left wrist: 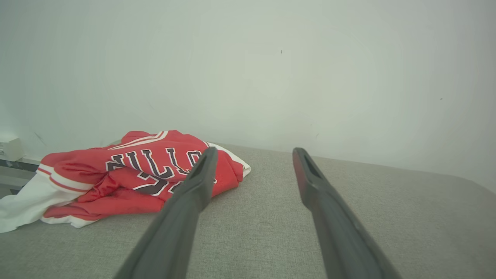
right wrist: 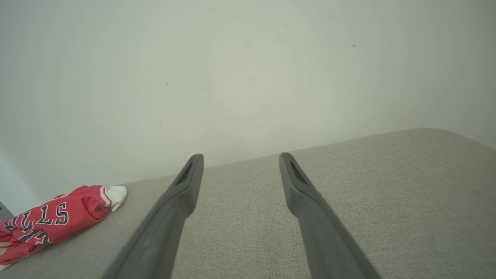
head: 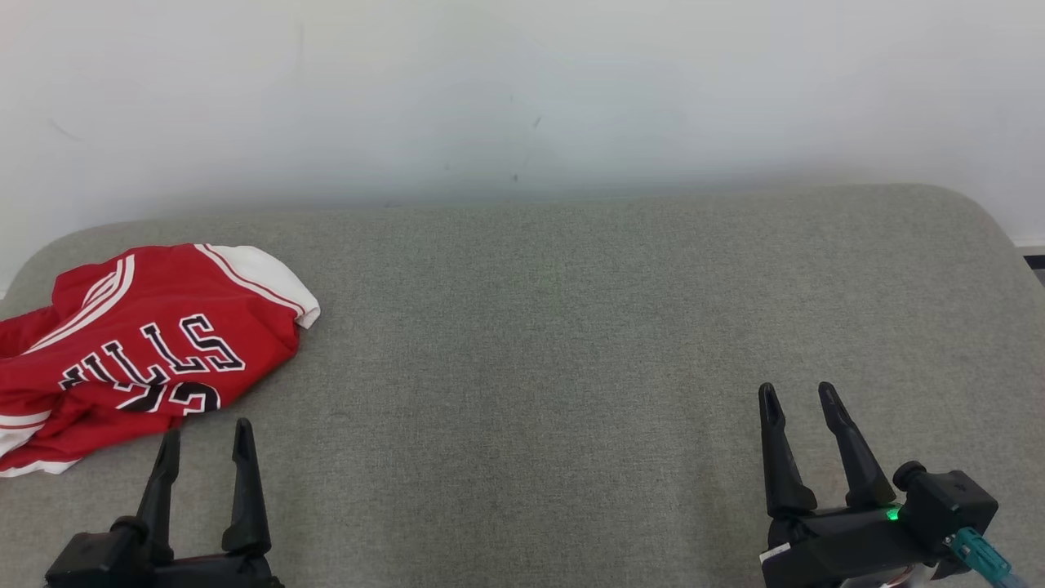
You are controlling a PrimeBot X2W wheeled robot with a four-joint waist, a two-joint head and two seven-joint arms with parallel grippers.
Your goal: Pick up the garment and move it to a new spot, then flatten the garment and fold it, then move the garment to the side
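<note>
A crumpled red and white basketball jersey (head: 147, 343) with black, white-edged lettering lies bunched in a heap on the grey fabric-covered table (head: 571, 327), ahead of the left hand (head: 206, 429) and off to that hand's left, close under the pale wall (head: 522, 98). The left hand has its two long dark fingers spread apart and holds nothing; its outer fingertip sits just beside the heap's near edge, though whether it touches the cloth cannot be told. The right hand (head: 796, 387) is likewise spread and empty, with bare table ahead of it, and the jersey is well apart from it, far off to its left. The heap's long axis runs on a slant, from the white hem nearest the left hand's outer side away to the white-trimmed corner further forward and inward of that hand. In the left wrist view the cloth lies beyond and mostly left of the fingers, its right end showing behind the left finger and in the gap between them. The pick-up looks not yet begun, and the left arm is plainly the nearer one; judging from this, a reach forward and a little outward would put the open fingers over a raised fold, while the right arm would need to cross most of the table
</note>
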